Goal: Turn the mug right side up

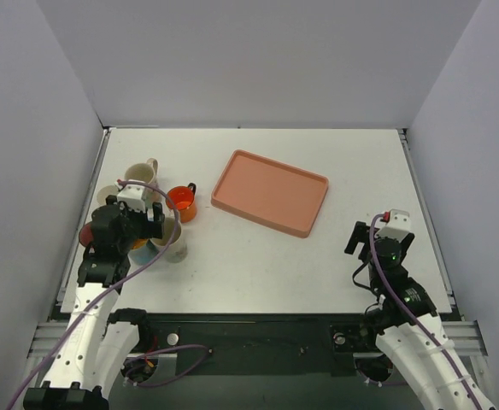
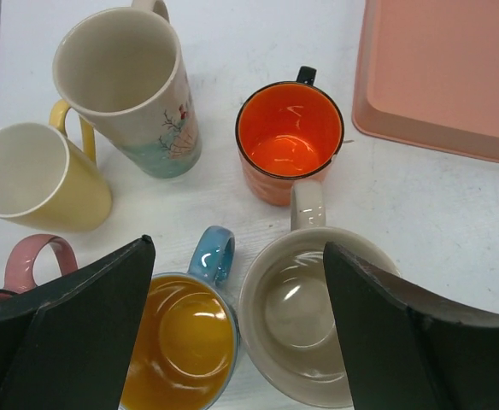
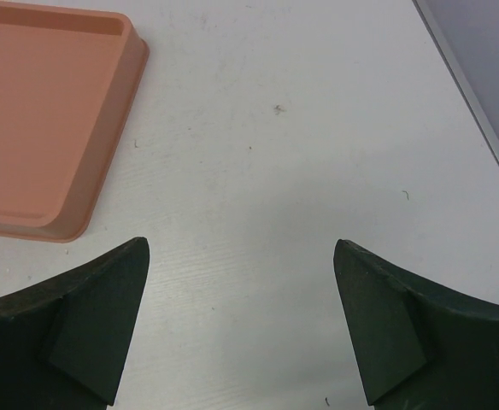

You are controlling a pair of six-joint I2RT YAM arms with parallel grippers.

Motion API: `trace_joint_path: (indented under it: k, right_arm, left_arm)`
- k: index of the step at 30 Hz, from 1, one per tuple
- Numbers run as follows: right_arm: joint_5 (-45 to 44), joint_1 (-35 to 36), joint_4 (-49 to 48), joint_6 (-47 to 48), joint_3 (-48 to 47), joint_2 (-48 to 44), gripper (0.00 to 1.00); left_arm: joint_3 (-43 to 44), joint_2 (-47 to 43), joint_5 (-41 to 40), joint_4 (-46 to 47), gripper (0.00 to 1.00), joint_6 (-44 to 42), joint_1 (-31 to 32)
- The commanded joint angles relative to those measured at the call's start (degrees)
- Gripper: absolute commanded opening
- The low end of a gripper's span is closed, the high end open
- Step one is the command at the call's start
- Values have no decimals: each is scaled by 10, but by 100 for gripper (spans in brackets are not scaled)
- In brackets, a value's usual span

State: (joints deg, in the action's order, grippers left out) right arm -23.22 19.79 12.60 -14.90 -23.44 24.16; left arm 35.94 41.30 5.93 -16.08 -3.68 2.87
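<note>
Beige mug (image 2: 305,312) sits upright in the left cluster beside blue-handled mug (image 2: 181,342), under wide-open empty left gripper (image 2: 239,248); likely stiff, slick, breakable ceramic, best pinched across rim wall; right gripper (image 3: 241,248) open, empty.

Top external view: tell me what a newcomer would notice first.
A huddle of colourful mugs at the left edge of the table, the orange mug brightest, with the left tool open just above them. Next, the salmon tray lying at an angle near the middle back.
</note>
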Motion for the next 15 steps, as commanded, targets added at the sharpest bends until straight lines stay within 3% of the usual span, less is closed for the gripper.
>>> trace_joint_path:
  k: [1, 11, 15]
  right_arm:
    - [-29, -5, -48, 3, 22, -11, 83]
    - [-23, -5, -51, 3, 32, -25, 83]
    - [-18, -4, -51, 1, 33, -25, 83]
  left_arm:
    - [-37, -15, -49, 103, 91, 31, -3]
    - [-54, -21, -92, 112, 92, 68, -4]
    - [-59, -20, -72, 103, 92, 64, -4]
